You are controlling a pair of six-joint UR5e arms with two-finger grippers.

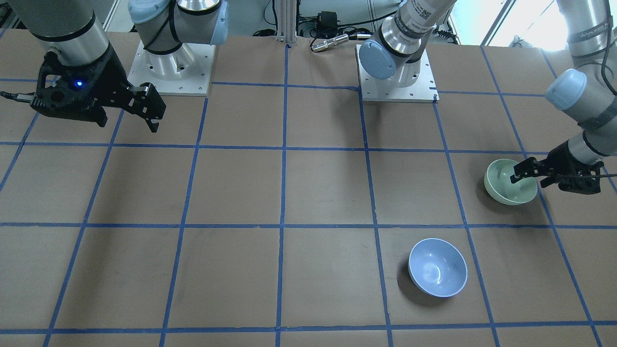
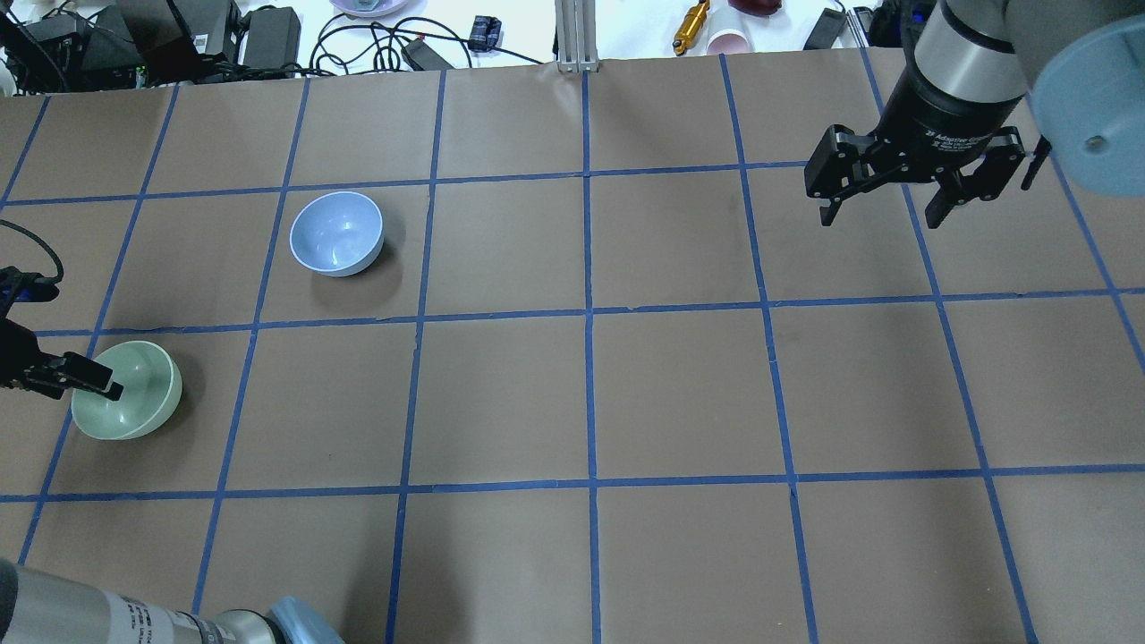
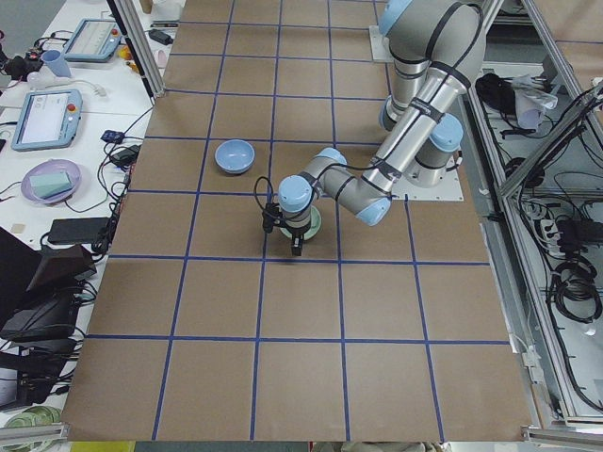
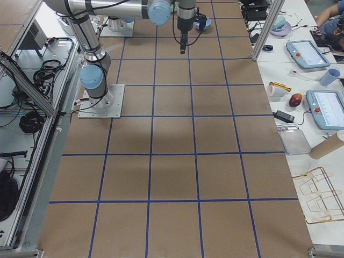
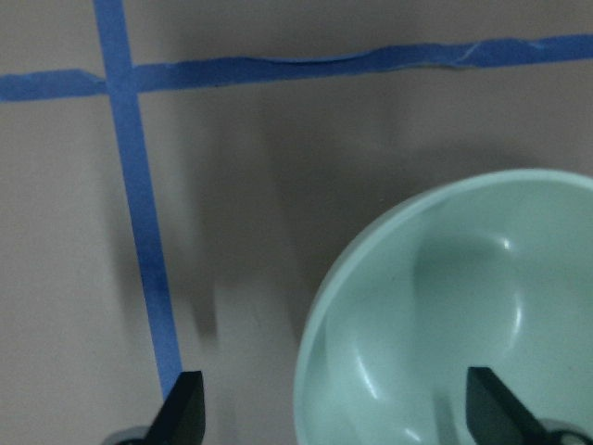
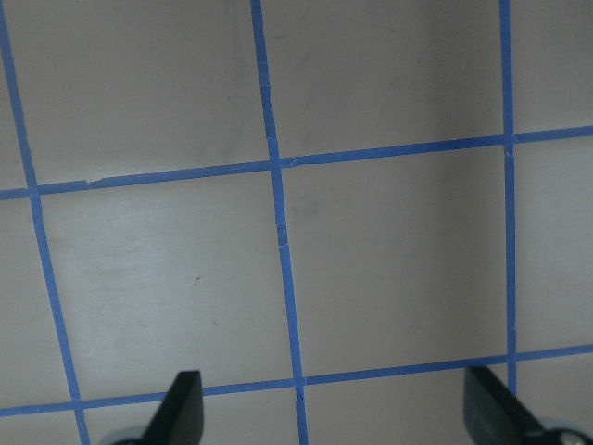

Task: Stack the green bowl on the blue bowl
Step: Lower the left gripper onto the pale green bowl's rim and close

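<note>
The green bowl (image 1: pixel 506 192) (image 2: pixel 134 407) stands upright on the table at my left side. My left gripper (image 1: pixel 525 173) (image 2: pixel 88 383) is open and low over its rim. In the left wrist view one finger (image 5: pixel 491 413) is inside the green bowl (image 5: pixel 445 306) and the other (image 5: pixel 183 413) is outside it. The blue bowl (image 1: pixel 437 267) (image 2: pixel 336 233) stands upright and empty about one grid square away, farther from the robot. My right gripper (image 2: pixel 881 217) (image 1: pixel 152 113) is open and empty, held above the table at my right side, far from both bowls.
Brown table marked with a blue tape grid (image 2: pixel 588 313). The two arm bases (image 1: pixel 171 67) (image 1: pixel 397 82) are bolted at the robot's edge. Cables, power bricks and a cup (image 2: pixel 726 40) lie beyond the far edge.
</note>
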